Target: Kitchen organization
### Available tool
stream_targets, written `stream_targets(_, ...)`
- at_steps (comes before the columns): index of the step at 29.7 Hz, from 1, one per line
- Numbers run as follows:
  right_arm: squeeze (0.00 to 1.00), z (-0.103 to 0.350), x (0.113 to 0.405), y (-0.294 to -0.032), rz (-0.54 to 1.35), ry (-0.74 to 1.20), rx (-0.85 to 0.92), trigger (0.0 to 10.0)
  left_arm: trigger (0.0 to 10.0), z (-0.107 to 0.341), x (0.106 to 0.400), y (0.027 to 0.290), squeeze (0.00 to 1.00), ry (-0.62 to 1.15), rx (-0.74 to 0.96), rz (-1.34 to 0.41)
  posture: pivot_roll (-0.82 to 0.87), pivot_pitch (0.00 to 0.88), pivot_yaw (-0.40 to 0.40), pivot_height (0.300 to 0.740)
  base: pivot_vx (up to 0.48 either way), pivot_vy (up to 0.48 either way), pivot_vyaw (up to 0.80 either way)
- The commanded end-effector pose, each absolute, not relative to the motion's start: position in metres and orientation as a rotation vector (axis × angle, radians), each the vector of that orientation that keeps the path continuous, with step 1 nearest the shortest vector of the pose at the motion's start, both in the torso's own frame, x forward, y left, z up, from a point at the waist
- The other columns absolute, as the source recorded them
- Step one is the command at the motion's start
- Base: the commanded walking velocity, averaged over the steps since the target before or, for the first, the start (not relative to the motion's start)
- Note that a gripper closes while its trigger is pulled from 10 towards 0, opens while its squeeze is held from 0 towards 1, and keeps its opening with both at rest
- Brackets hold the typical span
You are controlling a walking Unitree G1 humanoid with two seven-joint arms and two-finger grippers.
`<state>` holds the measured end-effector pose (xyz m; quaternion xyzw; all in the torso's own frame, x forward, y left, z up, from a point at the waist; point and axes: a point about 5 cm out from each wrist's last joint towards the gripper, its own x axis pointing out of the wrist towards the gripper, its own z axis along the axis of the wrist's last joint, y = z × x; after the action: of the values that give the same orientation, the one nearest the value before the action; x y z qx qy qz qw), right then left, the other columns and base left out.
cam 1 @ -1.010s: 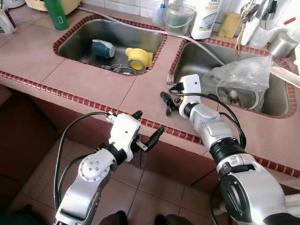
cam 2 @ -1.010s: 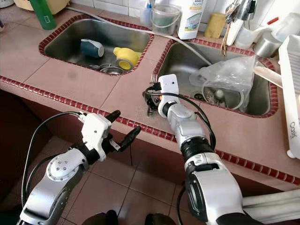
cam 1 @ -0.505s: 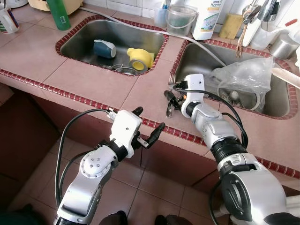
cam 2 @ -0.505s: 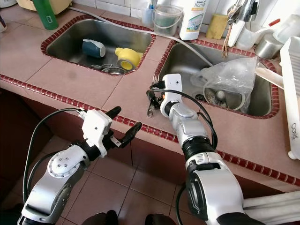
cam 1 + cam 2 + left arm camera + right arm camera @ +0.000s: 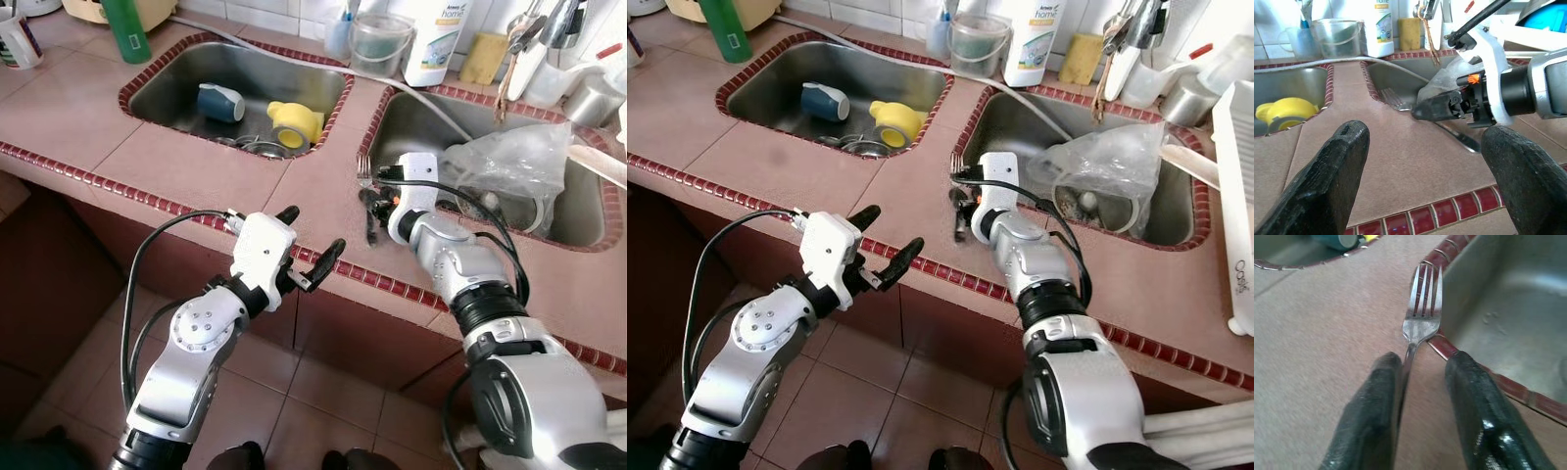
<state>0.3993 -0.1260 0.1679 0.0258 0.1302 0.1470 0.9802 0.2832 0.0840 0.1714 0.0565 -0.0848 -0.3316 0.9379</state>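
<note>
Here, the pink tiled counter (image 5: 196,162) with its red-brick edging carries two steel basins. Left sink (image 5: 176,83): a blue cup (image 5: 219,102) and a yellow cup (image 5: 295,122) lying on their sides. Right sink (image 5: 416,122): a crumpled clear plastic bag (image 5: 509,162). My right gripper (image 5: 1422,369) is low on the counter strip between the basins, fingers a narrow gap apart and straddling the handle of a fork (image 5: 1422,313). One finger (image 5: 1374,401) touches the handle; the other sits just beside it. The fork lies flat, tines at the right sink's rim. My left gripper (image 5: 312,247) hovers at the counter's front edge, fingers spread wide, holding nothing.
</note>
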Motion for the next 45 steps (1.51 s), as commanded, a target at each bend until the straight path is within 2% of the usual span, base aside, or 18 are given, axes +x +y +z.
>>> stream_targets(1,0.00,0.145,0.392,-0.132,0.282,0.364,0.032,0.0,10.0,0.172,0.283,0.083,0.00,-0.182,0.117,-0.679,-0.11,0.143,-0.083,0.740,0.000,0.000,0.00)
stream_targets(25,0.00,0.150,0.391,-0.136,0.297,0.363,0.034,0.0,10.0,0.173,0.287,0.085,0.00,-0.199,0.121,-0.678,-0.10,0.143,-0.077,0.740,0.000,0.000,0.00)
stream_targets(31,0.00,0.163,0.392,-0.131,0.321,0.268,0.156,0.0,10.0,0.174,0.288,0.086,0.00,-0.206,0.125,-0.677,-0.10,0.128,-0.077,0.740,0.000,0.000,0.00)
stream_targets(33,0.00,0.177,0.392,-0.128,0.363,0.163,0.244,0.0,10.0,0.175,0.289,0.086,0.00,-0.211,0.127,-0.676,-0.10,0.121,-0.077,0.740,0.000,0.000,0.00)
stream_targets(45,0.00,0.201,0.390,-0.131,0.412,-0.032,0.341,0.0,10.0,0.176,0.292,0.085,0.00,-0.223,0.132,-0.679,-0.10,0.095,-0.076,0.740,0.000,0.000,0.00)
